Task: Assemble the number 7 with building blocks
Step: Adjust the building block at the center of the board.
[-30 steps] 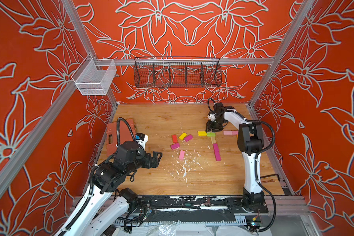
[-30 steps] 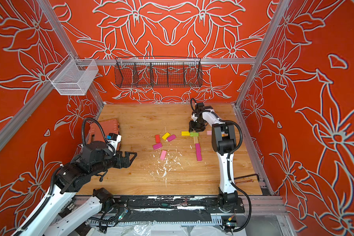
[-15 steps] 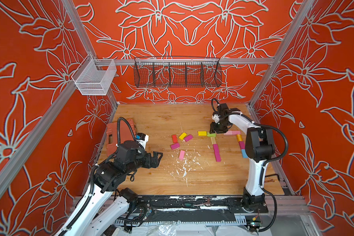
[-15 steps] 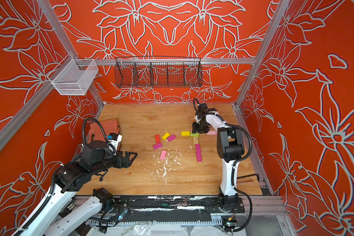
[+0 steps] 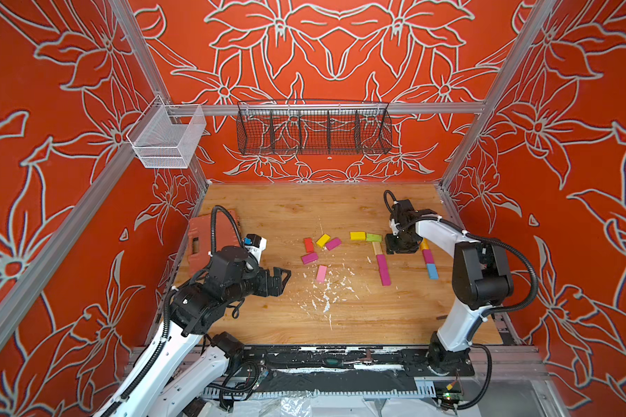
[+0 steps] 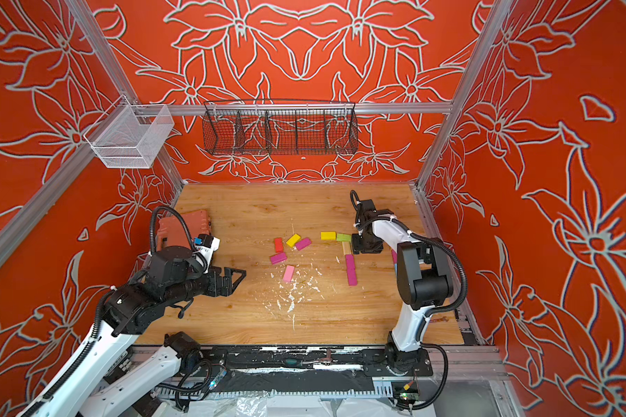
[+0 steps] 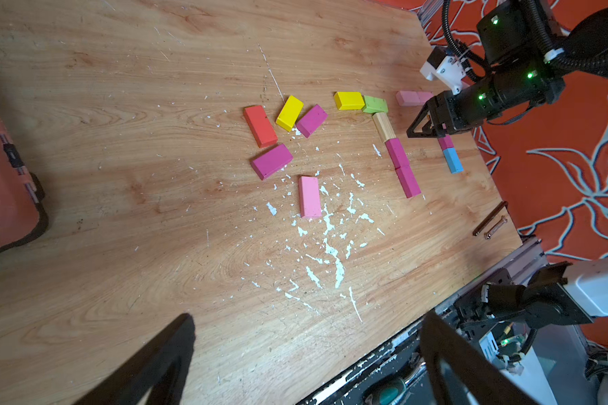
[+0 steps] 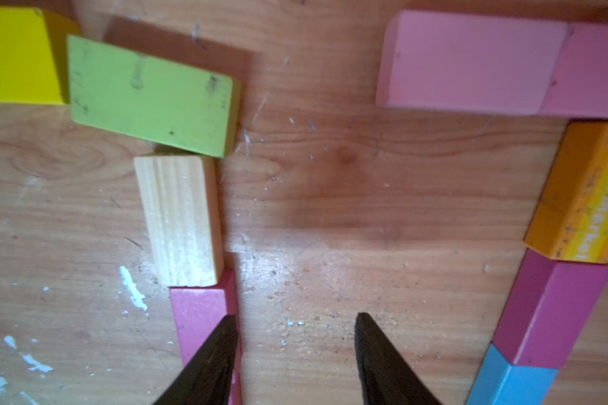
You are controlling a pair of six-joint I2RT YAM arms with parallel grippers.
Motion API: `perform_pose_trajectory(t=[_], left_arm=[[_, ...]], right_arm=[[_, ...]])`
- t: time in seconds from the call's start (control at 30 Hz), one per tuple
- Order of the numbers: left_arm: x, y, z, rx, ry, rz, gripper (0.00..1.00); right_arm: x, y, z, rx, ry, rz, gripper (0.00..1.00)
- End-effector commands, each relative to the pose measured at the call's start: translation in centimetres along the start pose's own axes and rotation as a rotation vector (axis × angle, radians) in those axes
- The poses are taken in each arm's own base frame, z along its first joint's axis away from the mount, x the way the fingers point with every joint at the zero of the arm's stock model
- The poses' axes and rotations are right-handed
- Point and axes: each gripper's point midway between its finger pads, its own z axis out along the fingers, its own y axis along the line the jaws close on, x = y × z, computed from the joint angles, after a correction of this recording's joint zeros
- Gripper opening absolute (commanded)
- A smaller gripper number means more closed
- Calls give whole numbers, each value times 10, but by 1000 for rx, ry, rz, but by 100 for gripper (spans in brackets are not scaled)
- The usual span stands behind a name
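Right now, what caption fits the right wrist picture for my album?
Open right tool poised between the green block and wooden block on one side, pink block and orange block opposite.

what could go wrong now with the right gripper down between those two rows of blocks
1. The right gripper stands open, one fingertip at the edge of the magenta block; a sideways move could knock that stem out of line with the wood block.
2. The green block lies skewed at the corner; a bump may open the joint.
3. The orange block is close on the other side.
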Motion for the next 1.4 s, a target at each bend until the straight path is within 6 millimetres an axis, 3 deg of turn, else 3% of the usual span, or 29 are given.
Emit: perform_pose_trajectory(t=[0.0,0.43,0.83,0.97,1.07,1.37], left_arm=[[2,1,4,5,8,-1,97],[2,6,4,-21,-1,-15,97],[2,9,7,-35,10,-17,97],[3,7,10,-29,23,-20,97],[3,6,12,-26,35,-19,97],[5,3,12,-2,39,-15,97]], right_arm=[[-11,-7,-6,26,-49,22,57],[-65,-3,11,33,-54,-6,56],[-79,6,19,-3,-56,-23,56],[-77,2,11,13,-68,-4,55],[-60,0,-3,14,-78,37,55],[47,2,-29,118,-8,107,55]])
